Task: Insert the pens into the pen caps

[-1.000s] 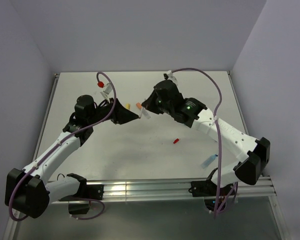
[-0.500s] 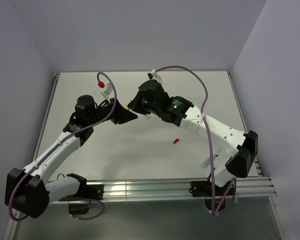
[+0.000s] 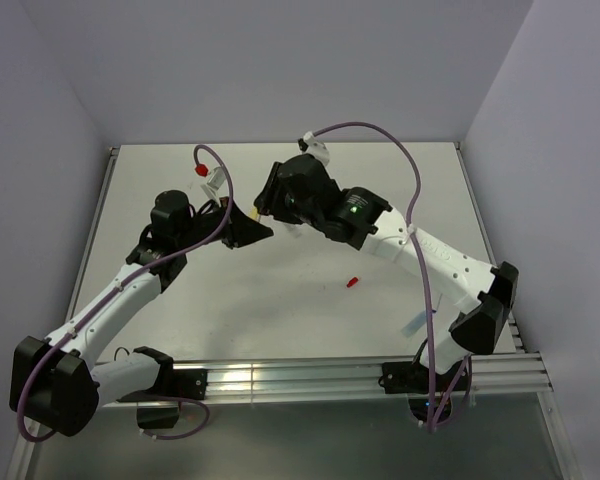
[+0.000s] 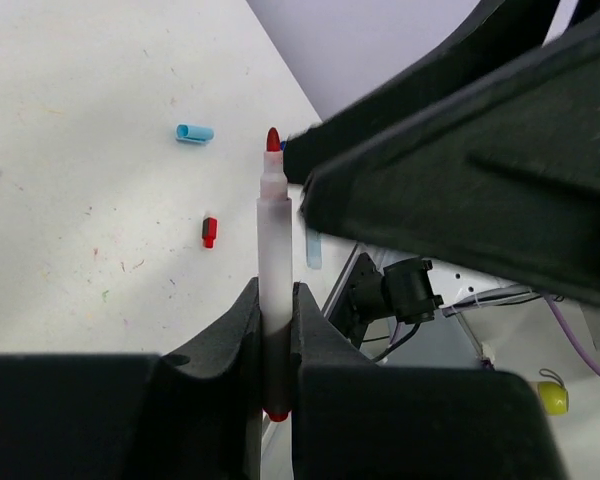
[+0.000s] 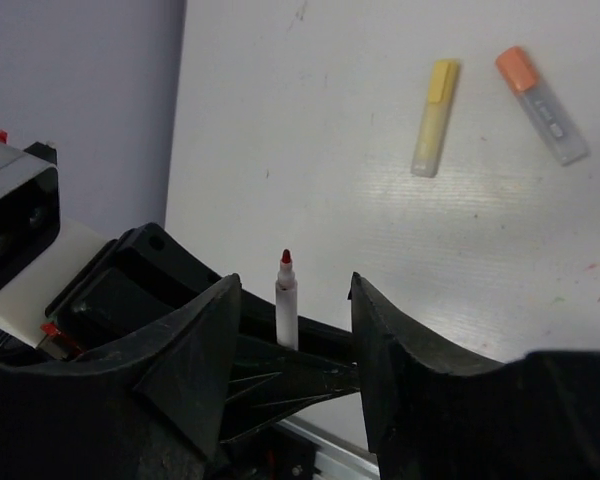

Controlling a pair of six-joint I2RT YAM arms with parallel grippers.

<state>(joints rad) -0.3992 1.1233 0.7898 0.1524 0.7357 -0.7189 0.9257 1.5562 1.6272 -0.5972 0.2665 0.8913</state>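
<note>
**Top view**
Surface (image 3: 180,300): is carrying the loose pens and caps, with both end effectors hanging over its far middle.
Left end effector (image 3: 260,228): is pointing right, just beside the right one; its grip cannot be told from here.
Right end effector (image 3: 270,203): is leaning down and left, almost meeting the left one.
Red cap (image 3: 352,282): is lying alone on the surface, nearer the bases and well apart from both end effectors.
Light blue pen (image 3: 416,323): is lying near the surface's front edge.

**Left wrist view**
Red-tipped pen (image 4: 275,230): is standing straight up out of the left fingers (image 4: 242,335), its white body showing and its red tip uncovered.
Left end effector: is pinching the pen's lower body, pressed against it on both sides.
Right end effector: is looming dark and blurred just right of the pen's tip, apart from it.
Light blue cap (image 4: 194,133): is lying on the surface beyond the tip.
Red cap: is lying on the surface just left of the pen's body.

**Right wrist view**
Right fingers (image 5: 205,340): are standing spread wide, holding nothing.
Red-tipped pen: is rising in the gap between them, touching neither, gripped from below by the left end effector.
Yellow-capped pen (image 5: 435,115): is lying flat on the surface farther off.
Orange-capped pen (image 5: 542,105): is lying near the yellow one, on its right, apart from it.
</note>
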